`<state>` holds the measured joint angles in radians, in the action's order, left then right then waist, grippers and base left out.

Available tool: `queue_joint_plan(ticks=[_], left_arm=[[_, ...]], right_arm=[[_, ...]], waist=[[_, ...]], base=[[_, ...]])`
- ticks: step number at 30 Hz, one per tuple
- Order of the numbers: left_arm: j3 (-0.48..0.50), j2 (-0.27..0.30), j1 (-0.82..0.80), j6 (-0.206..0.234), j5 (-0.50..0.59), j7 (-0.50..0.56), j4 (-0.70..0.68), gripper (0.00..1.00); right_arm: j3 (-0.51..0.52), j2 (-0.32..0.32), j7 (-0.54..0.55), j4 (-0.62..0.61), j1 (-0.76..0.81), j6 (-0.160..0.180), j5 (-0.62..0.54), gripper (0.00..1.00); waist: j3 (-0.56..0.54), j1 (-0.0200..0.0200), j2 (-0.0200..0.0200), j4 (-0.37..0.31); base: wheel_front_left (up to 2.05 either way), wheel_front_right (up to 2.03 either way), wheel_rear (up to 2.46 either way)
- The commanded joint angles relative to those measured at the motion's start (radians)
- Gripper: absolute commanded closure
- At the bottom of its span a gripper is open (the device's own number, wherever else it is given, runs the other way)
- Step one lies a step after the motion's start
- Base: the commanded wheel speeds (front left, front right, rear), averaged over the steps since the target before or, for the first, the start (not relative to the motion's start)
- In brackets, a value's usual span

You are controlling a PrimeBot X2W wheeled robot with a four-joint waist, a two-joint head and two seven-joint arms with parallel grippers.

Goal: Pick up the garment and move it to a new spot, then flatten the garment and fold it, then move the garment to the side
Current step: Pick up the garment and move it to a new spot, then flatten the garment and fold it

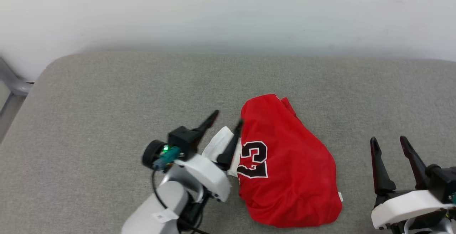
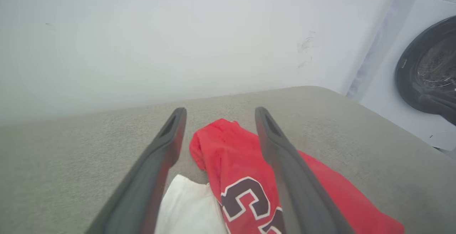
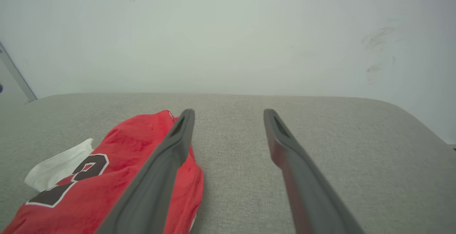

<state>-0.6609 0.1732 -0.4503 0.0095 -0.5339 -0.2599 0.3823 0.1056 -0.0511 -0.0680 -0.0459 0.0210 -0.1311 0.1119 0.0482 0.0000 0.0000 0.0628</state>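
**Shirt lies bunched, both pincers free**

Nearest the robot, the right pincer [image 1: 388, 139] waits well off the right side of the garment [image 1: 285, 166], its fingers apart and holding nothing. The left pincer [image 1: 229, 117] is at the garment's left edge. Its fingers are also spread, one on either side of the white sleeve [image 1: 221, 141] that pokes out there, and they are clamped on nothing.

The garment itself rests as a crumpled red heap on the grey tabletop [image 1: 107, 95], part of the black number facing up. Beyond it the tabletop runs bare to a pale wall [image 1: 228, 9], and a washing machine [image 2: 427, 77] stands further off past the garment's right side.

Judging by the heap, flattening is the step in hand. The next move calls for each pincer to pinch an outer edge, sleeve or hem, and draw the cloth outward until it lies smooth.
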Motion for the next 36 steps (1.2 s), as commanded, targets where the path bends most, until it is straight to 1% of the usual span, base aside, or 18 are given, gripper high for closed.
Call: queue_joint_plan(ticks=[1,11,15,18,24,36], left_arm=[[0.035,0.016,0.024,0.014,0.003,-0.007,-0.018,0.00],[0.204,0.103,0.177,0.065,0.033,-0.006,-0.098,0.00],[0.270,0.122,0.244,0.087,0.038,-0.006,-0.136,0.00],[0.297,0.128,0.286,0.093,0.046,-0.006,-0.157,0.00],[0.305,0.142,0.328,0.087,0.068,-0.006,-0.170,0.00],[0.296,0.137,0.329,0.079,0.071,-0.006,-0.162,0.00]], right_arm=[[0.000,0.001,0.007,0.001,0.015,0.001,0.017,0.00],[-0.006,0.001,0.013,-0.004,0.059,0.001,0.028,0.00],[-0.007,0.001,0.019,-0.009,0.077,0.001,0.029,0.00],[-0.011,0.001,0.023,-0.009,0.087,0.001,0.032,0.00],[-0.011,0.001,0.027,-0.016,0.101,0.001,0.034,0.00],[0.003,0.001,0.042,-0.005,0.110,0.001,0.031,0.00]], waist=[[-0.011,0.0000,0.0000,0.007],[-0.052,0.0000,0.0000,0.009],[-0.066,0.0000,0.0000,0.009],[-0.075,0.0000,0.0000,0.007],[-0.083,0.0000,0.0000,0.007],[-0.085,0.0000,0.0000,0.001]], base=[[0.00,0.00,0.00],[0.00,0.00,0.00],[0.00,0.00,0.00],[0.00,0.00,0.00],[0.00,0.00,0.00],[0.00,0.00,0.00]])
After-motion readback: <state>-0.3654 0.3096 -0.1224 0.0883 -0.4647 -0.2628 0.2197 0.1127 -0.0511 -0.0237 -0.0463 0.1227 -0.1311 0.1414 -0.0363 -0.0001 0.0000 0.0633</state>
